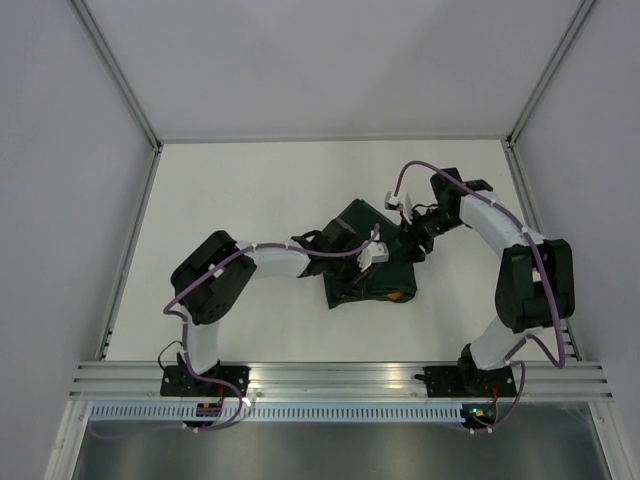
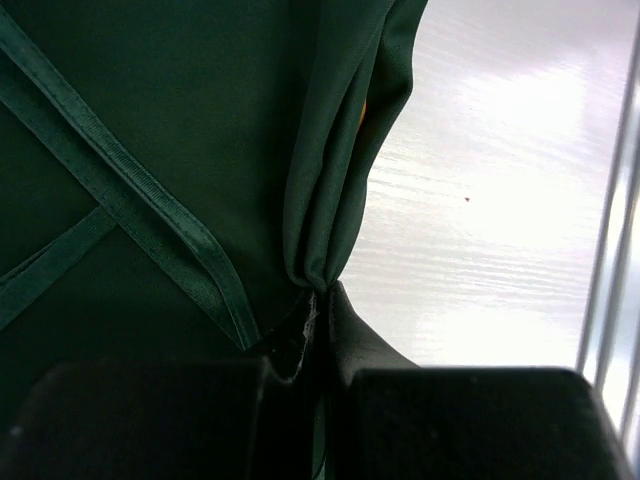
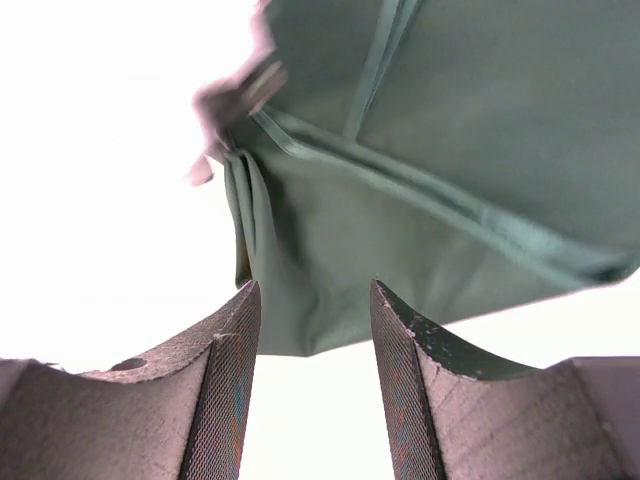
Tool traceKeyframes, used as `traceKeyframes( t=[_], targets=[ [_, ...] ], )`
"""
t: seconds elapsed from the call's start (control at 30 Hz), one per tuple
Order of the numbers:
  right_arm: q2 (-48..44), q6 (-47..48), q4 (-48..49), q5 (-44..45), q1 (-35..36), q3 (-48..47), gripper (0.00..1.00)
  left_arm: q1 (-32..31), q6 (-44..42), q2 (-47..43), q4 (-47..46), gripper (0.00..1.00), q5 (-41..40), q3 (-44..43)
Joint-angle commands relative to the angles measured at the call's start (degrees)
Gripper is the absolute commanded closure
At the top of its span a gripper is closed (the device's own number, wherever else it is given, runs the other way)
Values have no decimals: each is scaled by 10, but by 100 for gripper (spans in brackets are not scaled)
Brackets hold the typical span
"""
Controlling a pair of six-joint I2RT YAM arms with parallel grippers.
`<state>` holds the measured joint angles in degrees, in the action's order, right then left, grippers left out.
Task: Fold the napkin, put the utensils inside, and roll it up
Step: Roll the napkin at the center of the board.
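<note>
While my left gripper (image 2: 320, 300) is pressed together on a gathered pleat of the napkin (image 2: 150, 120), my right gripper (image 3: 312, 300) stands spread with nothing between its fingers (image 3: 225, 380); the cloth lies just beyond their tips. The napkin is dark green with a slight sheen. In my left wrist view, its stitched hem bands (image 2: 130, 190) cross one another on the flat part, and the pinched pleat rises in narrow vertical folds from my fingertips. A sliver of orange from the utensils (image 2: 363, 115) shows inside those folds.

From above, the napkin (image 1: 370, 270) sits as a folded, rumpled bundle right of the middle of the white table (image 1: 250, 190). An orange tip pokes out at its near right corner. My left gripper (image 1: 372, 250) lies over its top, hiding part of it, and my right gripper (image 1: 418, 240) is at its far right edge. Purple cables (image 1: 412, 168) loop along both arms. A grooved metal rail (image 1: 340, 378) runs along the near edge, and grey walls (image 1: 60, 150) close in the sides.
</note>
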<state>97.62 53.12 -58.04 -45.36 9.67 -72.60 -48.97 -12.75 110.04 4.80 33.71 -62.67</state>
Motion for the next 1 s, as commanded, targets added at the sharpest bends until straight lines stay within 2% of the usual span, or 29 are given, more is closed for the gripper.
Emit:
traceKeyframes(
  t=[0.0, 0.13, 0.4, 0.57, 0.63, 0.97],
  targets=[
    [-80, 14, 103, -10, -11, 68, 46, 25, 54, 41, 78, 98, 91, -17],
    [-193, 10, 210, 13, -12, 188, 45, 45, 76, 77, 98, 98, 144, -51],
    [-313, 26, 294, 49, 26, 313, 44, 81, 121, 148, 119, 98, 253, -93],
    [-365, 13, 405, 157, 140, 393, 42, 93, 149, 186, 136, 98, 293, -118],
    [-372, 13, 425, 171, 183, 419, 41, 97, 155, 196, 138, 98, 301, -127],
    [-360, 26, 504, 263, 314, 475, 38, 115, 170, 216, 147, 98, 324, -137]
  ],
)
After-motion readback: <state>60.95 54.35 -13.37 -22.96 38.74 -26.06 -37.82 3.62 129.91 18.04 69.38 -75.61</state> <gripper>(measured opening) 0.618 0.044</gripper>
